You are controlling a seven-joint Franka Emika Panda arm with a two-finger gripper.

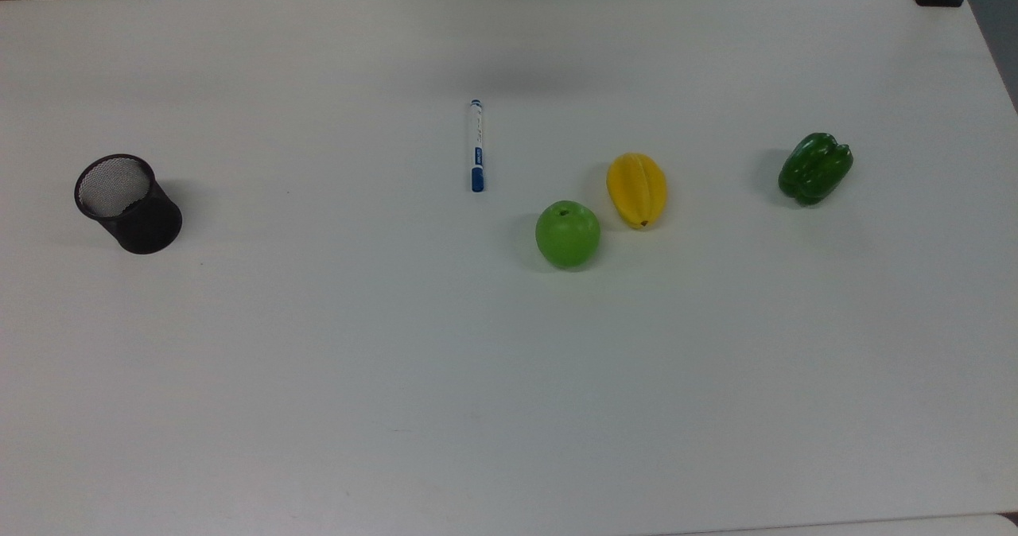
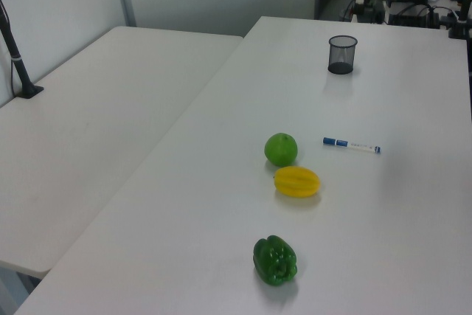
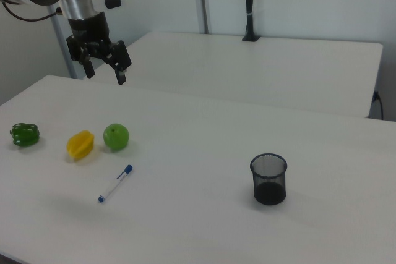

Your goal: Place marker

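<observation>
**Five objects on the table, marker untouched**

Five things lay spread across the white table (image 1: 509,409). The marker (image 1: 476,145) rested flat on the surface near the middle, its blue cap toward the top view's near edge and its small blue end pointing to the far edge. Just to the top view's right of the cap sat a green apple (image 1: 567,234), close to the marker but not touching it. A yellow starfruit (image 1: 636,190) lay just beside the apple on the top view's right, and a green bell pepper (image 1: 815,168) sat well apart from both, farther to the top view's right. A black mesh pen cup (image 1: 127,202) stood upright far off at the top view's left, well apart from the marker.

In the right view the gripper (image 3: 106,73) hung in the air high above the table, at the right view's upper left, over the fruit end. Its two black fingers (image 3: 122,66) were spread apart with nothing between them. The marker (image 3: 116,183) lay on the table in the right view's lower left, well below the gripper.
</observation>
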